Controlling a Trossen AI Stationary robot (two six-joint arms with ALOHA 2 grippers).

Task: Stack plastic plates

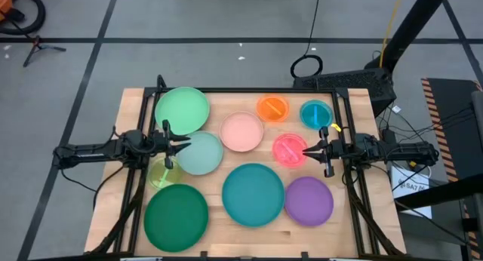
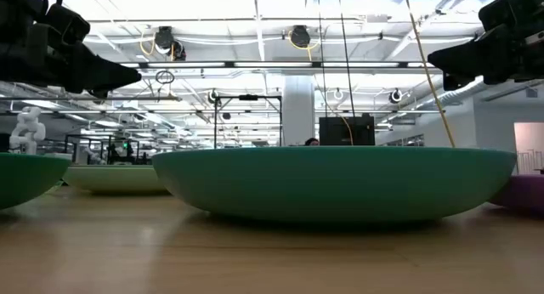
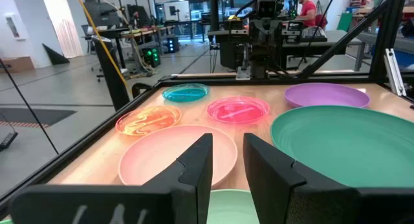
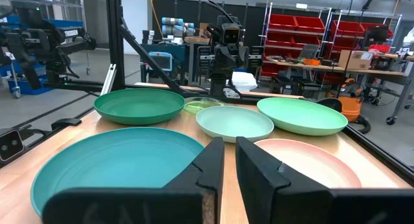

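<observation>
Several plastic plates lie flat on the wooden table. A large light green one (image 1: 181, 110), a mint one (image 1: 200, 153), a small yellow-green one (image 1: 161, 174) and a large dark green one (image 1: 176, 213) are on the left. A pink one (image 1: 241, 131) and a large teal one (image 1: 253, 193) lie mid-table. Orange (image 1: 272, 107), small teal (image 1: 315, 114), magenta (image 1: 290, 150) and purple (image 1: 309, 201) plates are on the right. My left gripper (image 1: 183, 144) hovers level over the mint plate's edge, slightly open (image 3: 228, 149). My right gripper (image 1: 304, 150) hovers level over the magenta plate, shut (image 4: 229, 149). Neither holds anything.
A black frame (image 1: 343, 118) runs around the table's far and side edges. Bare wood shows between the plates and along the near edge (image 1: 249, 242). In the low view the large teal plate (image 2: 336, 183) fills the foreground.
</observation>
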